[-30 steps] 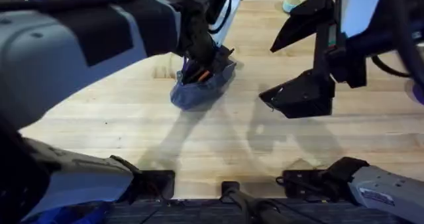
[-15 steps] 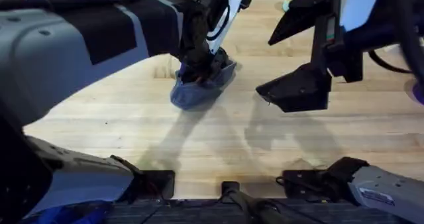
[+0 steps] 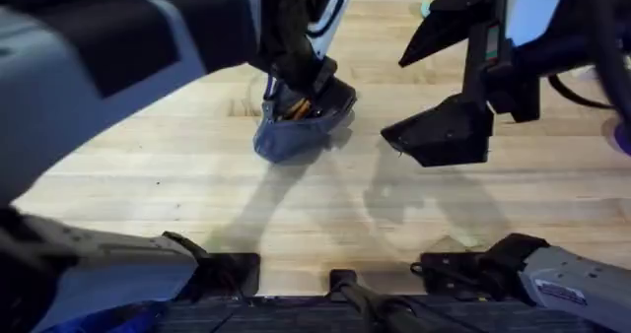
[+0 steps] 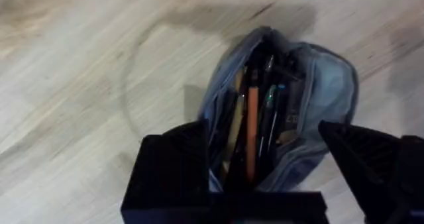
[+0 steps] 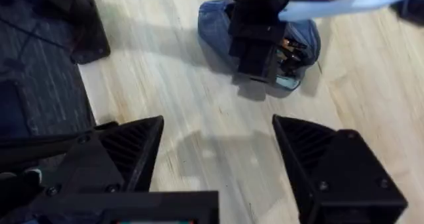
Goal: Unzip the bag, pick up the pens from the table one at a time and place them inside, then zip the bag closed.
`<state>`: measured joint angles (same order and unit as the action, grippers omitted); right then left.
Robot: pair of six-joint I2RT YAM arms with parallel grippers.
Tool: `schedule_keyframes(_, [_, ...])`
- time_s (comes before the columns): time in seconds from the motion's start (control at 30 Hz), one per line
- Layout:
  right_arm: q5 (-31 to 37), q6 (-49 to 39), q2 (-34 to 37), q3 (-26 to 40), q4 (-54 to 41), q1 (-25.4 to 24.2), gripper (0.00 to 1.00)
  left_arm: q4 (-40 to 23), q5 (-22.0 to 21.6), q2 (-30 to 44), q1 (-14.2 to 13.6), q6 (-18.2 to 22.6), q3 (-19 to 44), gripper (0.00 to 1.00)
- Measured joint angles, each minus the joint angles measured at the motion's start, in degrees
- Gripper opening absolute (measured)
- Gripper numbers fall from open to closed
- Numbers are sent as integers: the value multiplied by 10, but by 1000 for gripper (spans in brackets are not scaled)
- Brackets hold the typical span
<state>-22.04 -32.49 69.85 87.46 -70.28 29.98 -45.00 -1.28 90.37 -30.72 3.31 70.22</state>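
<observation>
Blue-grey denim fabric pouch [image 3: 294, 128] lies unzipped on light wooden butcher-block table [image 3: 325, 210], orange pens [image 4: 252, 121] inside. Left gripper [image 4: 275, 161] directly above pouch, fingers apart, straddling opening. Right gripper [image 5: 218, 158] beside pouch, fingers apart, holding nothing.

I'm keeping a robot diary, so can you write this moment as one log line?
bag: unzipped, pens inside | left gripper: open above bag | right gripper: open, empty, apart | zip: not yet closed
</observation>
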Motion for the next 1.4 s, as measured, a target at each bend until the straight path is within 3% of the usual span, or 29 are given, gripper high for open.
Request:
schedule_keyframes(0.4, [0,0,0,0,0,0,998,-30,-6,-166,0,-3,8,993])
schedule_keyframes(0.73, [0,0,16,0,0,0,997,-139,-78,-296,1,-3,9,993])
schedule_keyframes(0.93, [0,-1,20,0,1,0,997,-178,-104,-367,24,-3,9,993])
schedule_keyframes(1.27, [0,-1,23,0,0,0,997,-252,-176,-392,37,-2,11,993])
schedule_keyframes(1.4, [0,-1,23,0,3,0,997,-248,-185,-391,37,32,7,993])
